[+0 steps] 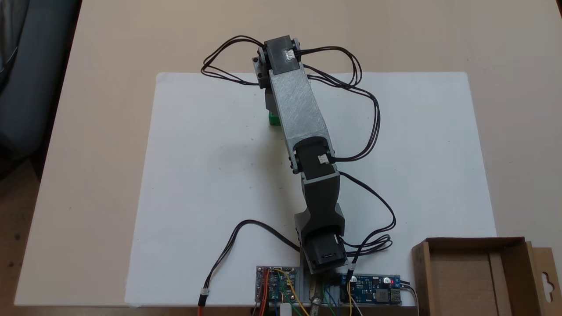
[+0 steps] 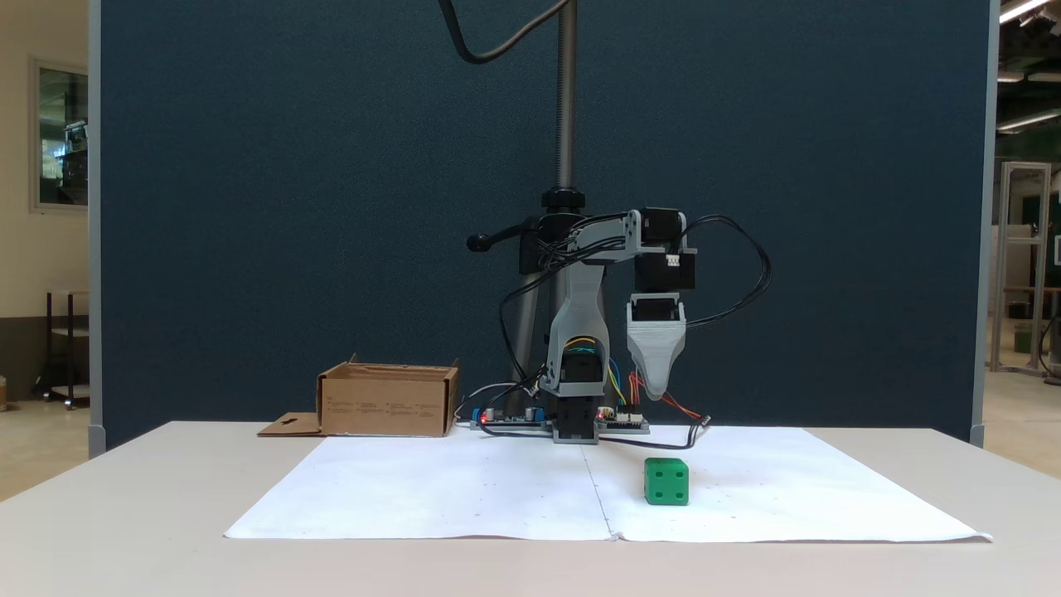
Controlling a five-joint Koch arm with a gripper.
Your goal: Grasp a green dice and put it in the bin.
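Observation:
The green dice sits on the white paper, right of the centre fold in a fixed view. From above, only a corner of the dice shows beside the arm's grey link. My gripper points straight down and hangs well above the dice, slightly further back, not touching it. Its jaws line up one behind the other as a single tapered grey tip, so I cannot tell its state. The bin is a brown cardboard box at the left near the arm's base; from above, the bin lies at the bottom right and holds nothing.
A white paper sheet covers the table's middle. Circuit boards and black cables surround the arm's base. A metal stand pole rises behind the arm against a dark blue partition. The bin's flap sticks out sideways.

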